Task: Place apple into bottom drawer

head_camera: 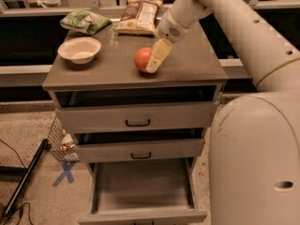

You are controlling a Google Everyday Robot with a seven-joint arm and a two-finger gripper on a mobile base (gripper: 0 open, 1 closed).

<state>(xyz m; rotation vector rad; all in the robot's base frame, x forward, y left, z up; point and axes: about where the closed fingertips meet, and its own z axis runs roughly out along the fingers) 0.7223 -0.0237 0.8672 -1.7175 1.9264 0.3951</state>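
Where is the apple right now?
In the camera view the apple sits on the cabinet top, right of the white bowl, with the gripper at its right edge.

My arm (pixel 243 27) reaches in from two o'clock, sloping down toward eight o'clock; my wrist (pixel 173 25) tips my pincer (pixel 155 62) toward seven o'clock, just above mid-view.

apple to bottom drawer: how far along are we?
Done: the bottom drawer is pulled out and its floor is bare. In hand: the gripper is down at the right side of the apple, which sits on the cabinet top, not lifted. A grasp can't be confirmed. Left: grip it, lift, carry it down to the drawer and release.
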